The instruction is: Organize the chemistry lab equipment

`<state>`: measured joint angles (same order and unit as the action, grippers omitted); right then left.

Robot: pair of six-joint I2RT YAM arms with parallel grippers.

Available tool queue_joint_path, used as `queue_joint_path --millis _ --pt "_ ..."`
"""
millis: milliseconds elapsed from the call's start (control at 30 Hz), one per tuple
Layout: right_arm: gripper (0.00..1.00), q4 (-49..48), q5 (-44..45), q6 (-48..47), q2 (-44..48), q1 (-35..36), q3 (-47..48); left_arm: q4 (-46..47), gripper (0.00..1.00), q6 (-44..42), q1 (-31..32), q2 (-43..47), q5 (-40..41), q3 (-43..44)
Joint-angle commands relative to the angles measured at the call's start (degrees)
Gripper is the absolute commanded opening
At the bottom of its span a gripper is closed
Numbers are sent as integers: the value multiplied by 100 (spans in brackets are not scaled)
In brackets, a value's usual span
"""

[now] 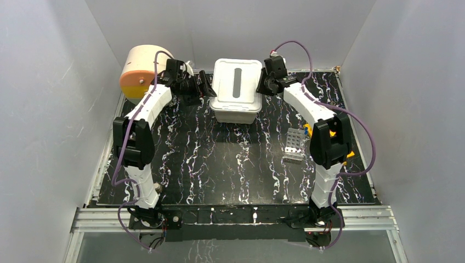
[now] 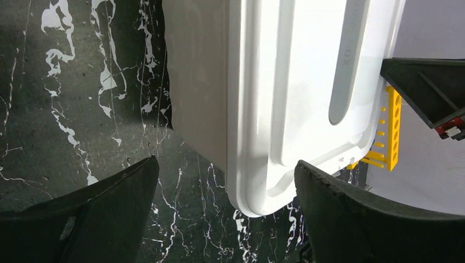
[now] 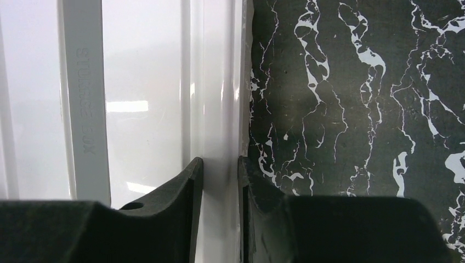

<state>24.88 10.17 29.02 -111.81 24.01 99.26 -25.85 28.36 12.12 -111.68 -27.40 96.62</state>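
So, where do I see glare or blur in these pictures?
Right wrist view: glare washes out the white lid; the right end effector is dark, with little detail. Left wrist view: milder sheen on the lid, yellow tube rack sharp. Top view: even light, faint sheen on the table.

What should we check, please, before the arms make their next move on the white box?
1. Right hand gripping the lid: ok, pinching its rim.
2. Left hand free: ok, open, astride the lid's corner.
3. Lid seated on the white box: cannot tell.
4. Grey holed rack clear of the box: ok, apart on the table.
5. Yellow rack clear of the box: ok, apart on the table.
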Motion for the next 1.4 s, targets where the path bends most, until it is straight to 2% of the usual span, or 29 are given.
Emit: queue_joint_path --millis 0,167,367,533,833,900,1033,1233,1367 --pt "26 39 -294 121 127 -245 21 -88 94 -166 -8 367 41 209" --pt "48 524 -263 148 -264 -269 473 -205 94 -181 -10 193 242 175" --pt "58 577 -226 6 -379 -269 524 -338 93 -199 -8 -14 367 148" --pt "58 688 -723 -166 -607 -279 608 -550 90 -183 14 -115 632 74" --pt "44 958 -872 157 -915 -416 708 -759 94 -203 120 -376 775 376" --pt "45 1129 -971 296 -1035 -485 797 -806 95 -201 123 -435 806 431" --pt "52 1277 -1377 374 -1228 -593 900 -858 96 -205 130 -533 847 490" --pt "56 1372 -1550 240 -1317 -593 1044 -887 97 -189 159 -576 974 535" --pt "43 1872 -1561 237 -1636 -599 1542 -919 97 -162 174 -568 1035 602"
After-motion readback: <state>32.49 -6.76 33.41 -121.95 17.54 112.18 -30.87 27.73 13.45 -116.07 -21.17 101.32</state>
